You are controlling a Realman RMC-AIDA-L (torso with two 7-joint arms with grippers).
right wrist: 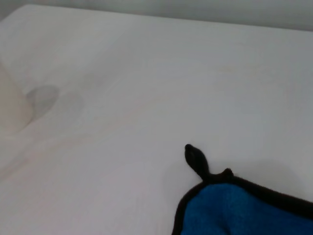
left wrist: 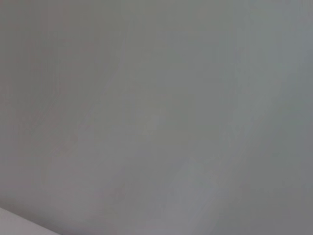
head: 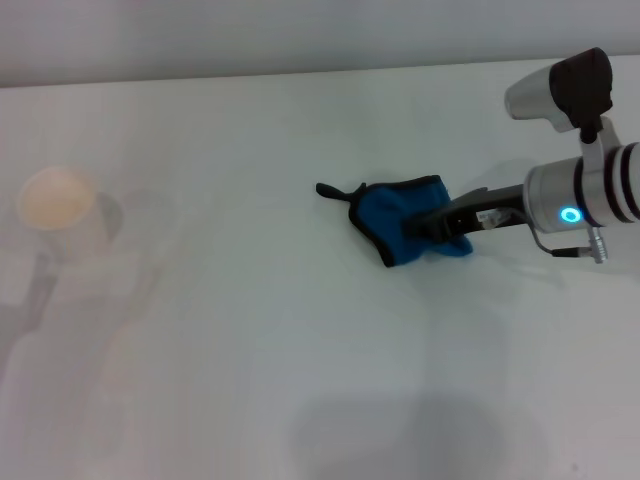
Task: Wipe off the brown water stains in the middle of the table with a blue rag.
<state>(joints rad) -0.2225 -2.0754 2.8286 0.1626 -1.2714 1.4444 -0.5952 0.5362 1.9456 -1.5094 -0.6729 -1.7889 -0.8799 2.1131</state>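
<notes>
The blue rag (head: 400,225) with black trim and a black loop lies bunched on the white table (head: 300,380), right of the middle. My right gripper (head: 440,224) reaches in from the right, and its black fingers are closed on the rag's right part. The right wrist view shows the rag's corner and loop (right wrist: 234,208) on the table (right wrist: 161,78). No distinct brown water stain shows in any view. The left gripper is out of view, and the left wrist view shows only a plain grey surface.
A white paper cup (head: 55,205) with a tan inside stands at the far left of the table; it also shows in the right wrist view (right wrist: 10,107). The table's far edge (head: 300,75) meets a grey wall.
</notes>
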